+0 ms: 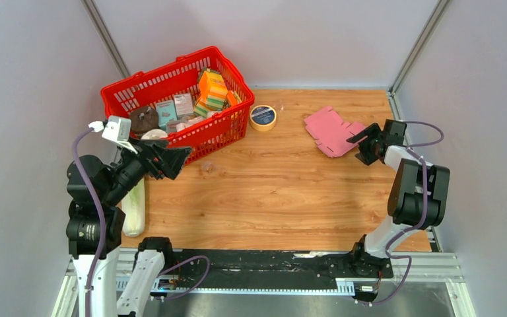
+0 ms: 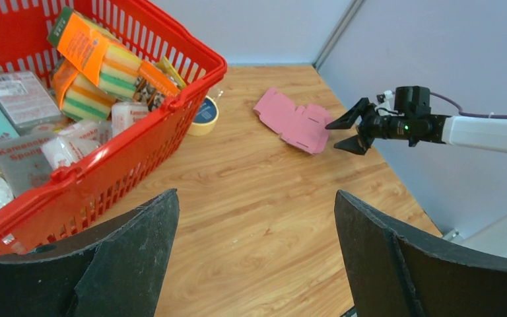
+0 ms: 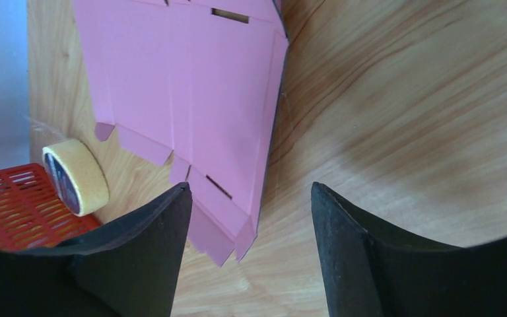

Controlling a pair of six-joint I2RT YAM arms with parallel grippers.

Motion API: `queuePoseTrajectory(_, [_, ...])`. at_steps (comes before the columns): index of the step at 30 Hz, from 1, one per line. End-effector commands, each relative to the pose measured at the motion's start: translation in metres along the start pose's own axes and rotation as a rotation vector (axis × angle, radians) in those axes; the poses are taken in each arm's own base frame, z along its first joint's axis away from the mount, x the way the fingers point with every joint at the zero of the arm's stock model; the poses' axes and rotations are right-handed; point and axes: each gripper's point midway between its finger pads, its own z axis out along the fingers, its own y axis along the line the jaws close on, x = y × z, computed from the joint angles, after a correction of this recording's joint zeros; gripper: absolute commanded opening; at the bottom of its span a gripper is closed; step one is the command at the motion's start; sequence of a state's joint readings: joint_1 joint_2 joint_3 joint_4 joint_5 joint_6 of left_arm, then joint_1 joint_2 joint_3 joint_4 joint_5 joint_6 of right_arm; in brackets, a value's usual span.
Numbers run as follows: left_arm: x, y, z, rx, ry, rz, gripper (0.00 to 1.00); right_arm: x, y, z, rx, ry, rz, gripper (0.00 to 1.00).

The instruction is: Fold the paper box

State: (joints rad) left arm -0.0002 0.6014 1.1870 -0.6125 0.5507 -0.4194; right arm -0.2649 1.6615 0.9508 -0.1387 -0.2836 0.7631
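Note:
The paper box [image 1: 331, 130] is a flat pink notched cut-out lying on the wooden table at the far right. It also shows in the left wrist view [image 2: 294, 121] and in the right wrist view [image 3: 191, 92]. My right gripper [image 1: 362, 142] is open and empty, just to the right of the cut-out's near corner; in its own view [image 3: 249, 198] that corner lies between the spread fingers, not gripped. My left gripper [image 1: 179, 157] is open and empty, held above the table in front of the red basket, and in its own view [image 2: 256, 205] only bare wood lies between the fingers.
A red basket [image 1: 219, 129] with sponges, cartons and packets stands at the far left. A roll of tape [image 1: 263, 117] lies between basket and cut-out. A pale long object [image 1: 134, 208] lies by the left arm. Grey walls close the left, right and back.

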Motion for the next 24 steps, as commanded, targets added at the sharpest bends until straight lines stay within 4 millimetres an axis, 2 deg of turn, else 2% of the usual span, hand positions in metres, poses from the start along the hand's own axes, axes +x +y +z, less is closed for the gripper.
queuePoseTrajectory(1, [0.000,-0.005,0.004,0.044,-0.008,-0.021,0.94,-0.017,0.016,0.018,-0.060,-0.042,-0.016,0.67])
queuePoseTrajectory(3, [0.004,-0.002,0.006,0.041,0.001,-0.030,0.93,-0.016,0.015,0.024,-0.060,-0.029,-0.011,0.63])
queuePoseTrajectory(6, [0.007,-0.001,0.007,0.042,0.010,-0.036,0.93,-0.019,0.025,0.031,-0.103,-0.044,-0.047,0.58])
queuePoseTrajectory(9, [0.010,-0.001,0.007,0.041,0.020,-0.038,0.92,-0.016,0.025,0.039,-0.094,-0.029,-0.065,0.44])
queuePoseTrajectory(13, [0.013,0.001,0.008,0.039,0.030,-0.042,0.91,-0.016,0.028,0.045,-0.108,-0.028,-0.050,0.40])
queuePoseTrajectory(19, [0.017,0.000,0.009,0.057,0.043,-0.047,0.90,-0.018,0.032,0.047,-0.095,-0.032,-0.083,0.20])
queuePoseTrajectory(21, [0.018,0.000,0.010,0.062,0.046,-0.051,0.90,-0.018,0.032,0.047,-0.087,-0.029,-0.103,0.12])
queuePoseTrajectory(22, [0.020,0.000,0.011,0.062,0.051,-0.055,0.90,-0.017,0.033,0.046,-0.079,-0.014,-0.110,0.04])
queuePoseTrajectory(24, [0.021,0.001,0.012,0.064,0.053,-0.061,0.89,-0.012,0.032,0.041,-0.069,0.011,-0.146,0.00])
